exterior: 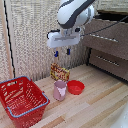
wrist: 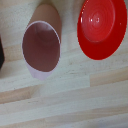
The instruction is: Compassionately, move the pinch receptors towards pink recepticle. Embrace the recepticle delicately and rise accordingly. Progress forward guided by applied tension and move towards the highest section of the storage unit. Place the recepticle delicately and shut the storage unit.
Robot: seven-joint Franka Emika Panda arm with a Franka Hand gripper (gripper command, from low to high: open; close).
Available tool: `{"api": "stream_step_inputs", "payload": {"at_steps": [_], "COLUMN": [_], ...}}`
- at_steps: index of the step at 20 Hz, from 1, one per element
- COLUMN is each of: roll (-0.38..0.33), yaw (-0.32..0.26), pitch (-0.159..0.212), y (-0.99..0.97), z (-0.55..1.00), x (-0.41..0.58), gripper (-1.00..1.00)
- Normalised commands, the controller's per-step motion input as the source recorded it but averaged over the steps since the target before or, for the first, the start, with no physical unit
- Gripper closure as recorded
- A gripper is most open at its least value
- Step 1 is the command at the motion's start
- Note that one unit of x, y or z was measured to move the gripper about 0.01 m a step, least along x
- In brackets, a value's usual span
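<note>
In the exterior view the fingers (exterior: 62, 52) hang released and spread apart, holding nothing, well above the pink cup (exterior: 60, 90), which stands upright on the wooden table (exterior: 95, 102) just beside the red bowl (exterior: 76, 87). That view alone also shows the red wire basket (exterior: 22, 100) at its left, a patterned packet (exterior: 59, 73) behind the cup, and the brown chest (exterior: 107, 42) with silver-handled drawers at its right. The wrist view looks straight down into the cup's open mouth (wrist: 42, 49) with the bowl (wrist: 102, 27) close by but apart; only the dark edge of one finger appears there, at the left.
</note>
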Motion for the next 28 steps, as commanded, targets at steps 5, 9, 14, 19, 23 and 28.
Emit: {"api": "stream_step_inputs", "payload": {"at_steps": [5, 9, 14, 19, 23, 28], "roll": [-0.007, -0.011, -0.003, -0.021, -0.037, -0.049], "yaw": [0.0, 0.0, 0.002, 0.006, 0.002, 0.001], "pitch": [-0.001, 0.009, 0.002, 0.0, 0.0, 0.0], "y": [0.0, 0.0, 0.0, 0.0, 0.05, 0.08], "z": [-0.33, -0.37, -0.38, -0.46, -0.42, -0.4], "x": [-0.417, -0.384, -0.241, -0.12, -0.095, -0.126], "gripper": [-1.0, -1.0, -1.0, -1.0, -1.0, -1.0]}}
